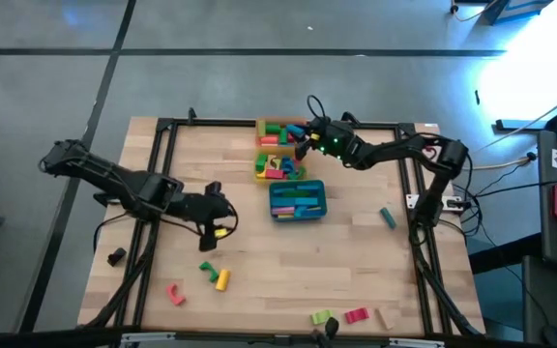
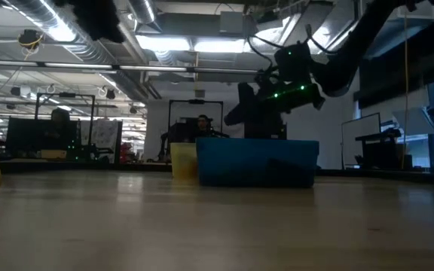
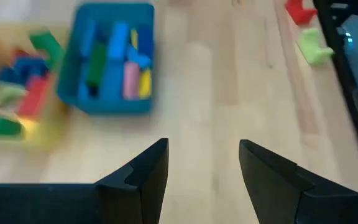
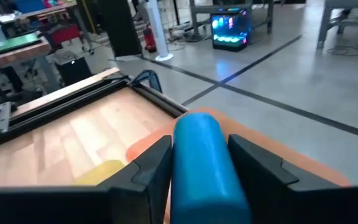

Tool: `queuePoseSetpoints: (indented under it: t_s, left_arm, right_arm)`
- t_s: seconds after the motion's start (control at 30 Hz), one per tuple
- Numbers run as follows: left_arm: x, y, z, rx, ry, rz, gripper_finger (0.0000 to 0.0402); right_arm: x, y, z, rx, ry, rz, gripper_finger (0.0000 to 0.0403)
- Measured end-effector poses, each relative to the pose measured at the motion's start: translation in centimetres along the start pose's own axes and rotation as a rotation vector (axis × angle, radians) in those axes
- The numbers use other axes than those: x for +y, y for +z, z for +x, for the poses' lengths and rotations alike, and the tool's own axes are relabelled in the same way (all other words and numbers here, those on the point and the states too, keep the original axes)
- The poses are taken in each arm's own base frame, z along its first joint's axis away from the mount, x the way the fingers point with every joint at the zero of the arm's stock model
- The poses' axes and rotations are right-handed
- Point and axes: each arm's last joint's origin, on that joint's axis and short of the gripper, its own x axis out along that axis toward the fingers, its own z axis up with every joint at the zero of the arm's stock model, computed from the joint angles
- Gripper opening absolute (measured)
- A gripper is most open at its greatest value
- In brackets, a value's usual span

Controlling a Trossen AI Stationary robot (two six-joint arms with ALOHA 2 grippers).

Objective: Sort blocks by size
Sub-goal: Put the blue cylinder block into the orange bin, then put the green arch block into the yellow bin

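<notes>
Block: blue cylinder (image 4: 202,167), smooth, rounded | right hand (image 4: 199,163): clamped on it | left hand (image 3: 204,163): apart, empty

teal tray (image 1: 298,200) mid-table, yellow tray (image 1: 278,170) touching it at 11 o'clock, orange tray (image 1: 277,132) beyond that at 12, black frame (image 1: 167,135) around wood table (image 1: 356,261), small black object (image 1: 116,256) at 9 o'clock edge

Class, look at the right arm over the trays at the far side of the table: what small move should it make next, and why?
Probably open a little wider and let go. The right hand has a blue cylinder between its fingers and hangs above the orange tray, which already holds blocks. The left hand is moving, open and empty.
</notes>
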Motion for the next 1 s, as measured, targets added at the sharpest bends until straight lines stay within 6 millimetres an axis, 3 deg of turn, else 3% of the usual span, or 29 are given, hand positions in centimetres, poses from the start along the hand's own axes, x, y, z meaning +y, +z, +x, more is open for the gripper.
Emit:
queuePoseSetpoints:
  t_s: [0.2, 0.6, 0.8, 1.0]
  left_arm:
    - [-1.6, -1.3, -0.5, 0.081, -0.039, -0.147, 0.0180]
    - [-6.7, -3.7, -1.8, 0.187, -0.197, -0.278, 0.0180]
    - [-8.7, -5.7, 0.1, 0.288, -0.146, -0.040, 0.0180]
    - [-10.0, -7.4, 3.2, 0.380, -0.113, 0.288, 0.0180]
  right_arm:
    - [-0.2, -0.6, 1.0, -0.027, -0.059, -0.003, 0.0160]
    - [0.3, 0.7, 2.5, -0.033, -0.050, 0.001, 0.0161]
    - [0.4, 0.7, 2.6, -0.020, -0.026, 0.004, 0.0161]
    - [1.1, 1.3, 2.2, 0.015, 0.176, 0.129, 0.0161]
